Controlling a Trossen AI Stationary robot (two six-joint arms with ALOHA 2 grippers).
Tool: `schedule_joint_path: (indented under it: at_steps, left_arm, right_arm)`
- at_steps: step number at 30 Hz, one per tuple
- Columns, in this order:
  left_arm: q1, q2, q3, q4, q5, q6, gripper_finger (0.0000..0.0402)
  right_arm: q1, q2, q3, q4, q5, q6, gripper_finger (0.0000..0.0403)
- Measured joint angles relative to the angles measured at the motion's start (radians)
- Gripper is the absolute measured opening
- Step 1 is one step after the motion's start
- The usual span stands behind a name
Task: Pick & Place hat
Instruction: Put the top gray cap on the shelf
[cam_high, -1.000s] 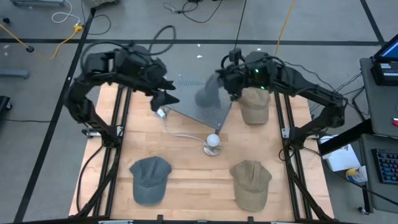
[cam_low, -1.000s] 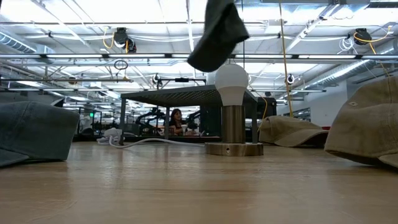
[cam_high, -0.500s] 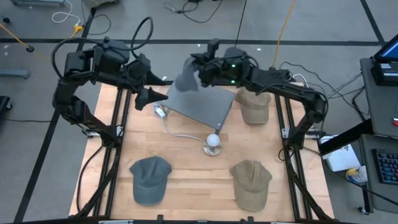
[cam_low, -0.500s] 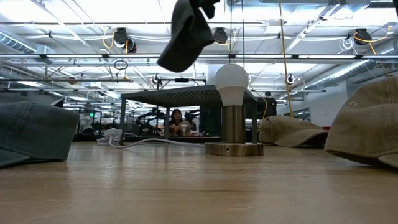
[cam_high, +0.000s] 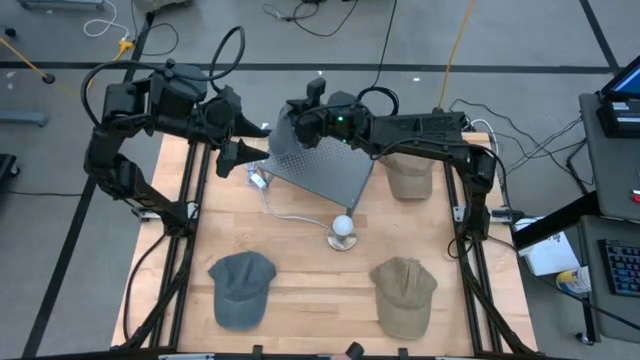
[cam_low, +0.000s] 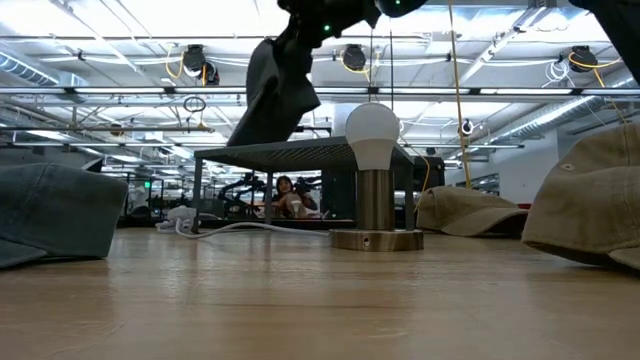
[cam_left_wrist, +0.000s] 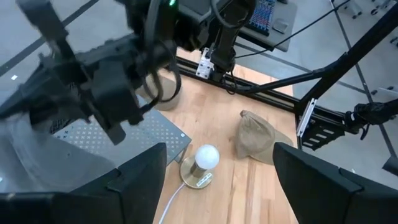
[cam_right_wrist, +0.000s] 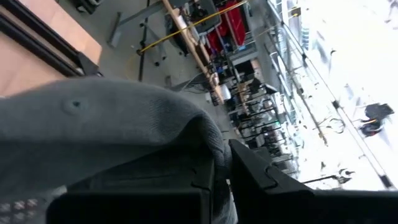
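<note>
A dark grey hat (cam_high: 283, 137) hangs from my right gripper (cam_high: 301, 112) above the far-left corner of the grey perforated platform (cam_high: 325, 168). In the low view the grey hat (cam_low: 272, 92) dangles below that gripper (cam_low: 318, 18), clear of the platform (cam_low: 300, 152). The right wrist view is filled at its lower left by the hat's crown (cam_right_wrist: 106, 118). My left gripper (cam_high: 245, 157) is open, just left of the platform and the hanging hat. Its wrist view (cam_left_wrist: 217, 186) looks past wide-apart fingers at the right arm. My right gripper is shut on the grey hat's cloth at its upper end (cam_low: 285, 50), pinched between the two fingers (cam_right_wrist: 249, 174). Which part of the hat that is, I cannot tell. The hat hangs slack below the fingers, lifted clear of platform and table.
A lamp with a white bulb (cam_high: 342, 227) stands mid-table, its cord running to the platform's left. Another grey hat (cam_high: 241, 287) and a tan hat (cam_high: 404, 293) lie near the front edge. A second tan hat (cam_high: 408, 172) lies right of the platform.
My right gripper has carried the grey hat from over the platform's right part toward the table's left, to the far-left corner, and somewhat down; the hat now hangs longer below it. My left gripper drew back a little toward the left, then kept still.
</note>
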Motion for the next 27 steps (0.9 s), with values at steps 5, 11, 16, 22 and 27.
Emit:
schedule_joint_path:
  at_steps: [5,11,16,22,27]
  left_arm:
    - [0.0,0.0,0.0,0.0,0.0,0.002,0.0304]
    - [0.0,0.0,0.0,0.0,0.0,0.01,0.031]
    - [0.0,0.0,0.0,-0.016,-0.001,0.02,0.0302]
    - [0.0,0.0,0.0,-0.02,-0.001,0.027,0.0291]
    - [0.0,0.0,0.0,-0.023,0.0,0.029,0.0291]
  right_arm:
    - [0.001,0.004,0.0,-0.027,0.0,0.04,0.0019]
    - [0.001,0.004,0.0,-0.06,-0.035,0.118,0.0019]
    - [0.003,0.004,0.0,-0.086,-0.055,0.113,0.0019]
    - [0.006,0.004,-0.046,-0.099,-0.054,0.156,0.0019]
    - [0.021,0.004,-0.061,-0.186,-0.053,0.166,0.0019]
